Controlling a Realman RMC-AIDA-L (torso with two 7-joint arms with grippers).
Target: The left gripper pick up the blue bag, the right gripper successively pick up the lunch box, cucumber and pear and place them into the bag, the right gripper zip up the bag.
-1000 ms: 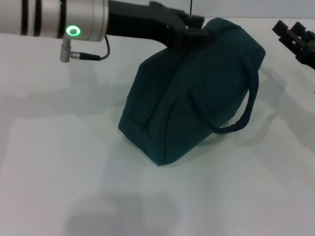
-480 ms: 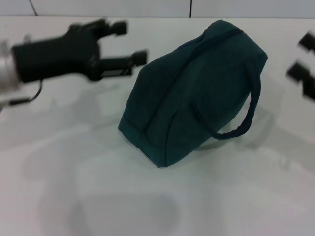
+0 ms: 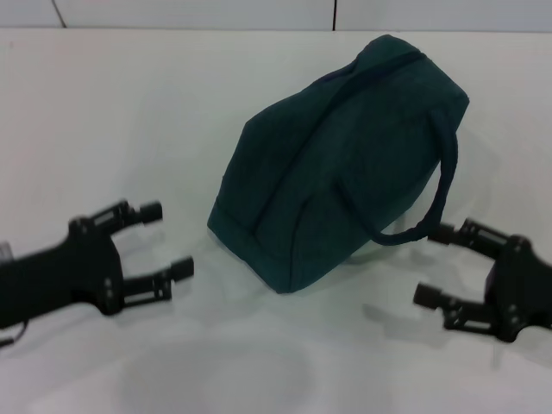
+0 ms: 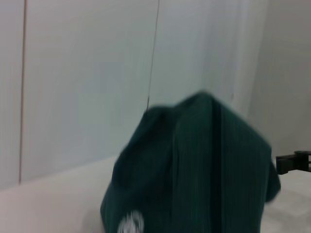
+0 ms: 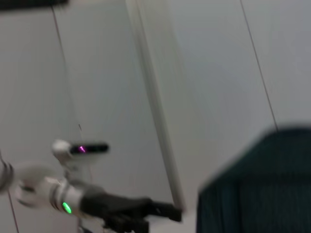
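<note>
Left pincer (image 3: 159,244), right pincer (image 3: 433,266), flanking blue bag (image 3: 336,164)

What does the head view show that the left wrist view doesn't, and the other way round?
Only the head view shows both open grippers, left and right, flanking the blue bag on the table, plus its loop handle. Only the left wrist view shows the bag's white round logo. Both show the bag closed and unheld.

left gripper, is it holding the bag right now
No, the left gripper sits open on the robot's left side, clear of the bag, with bare table showing between them.
</note>
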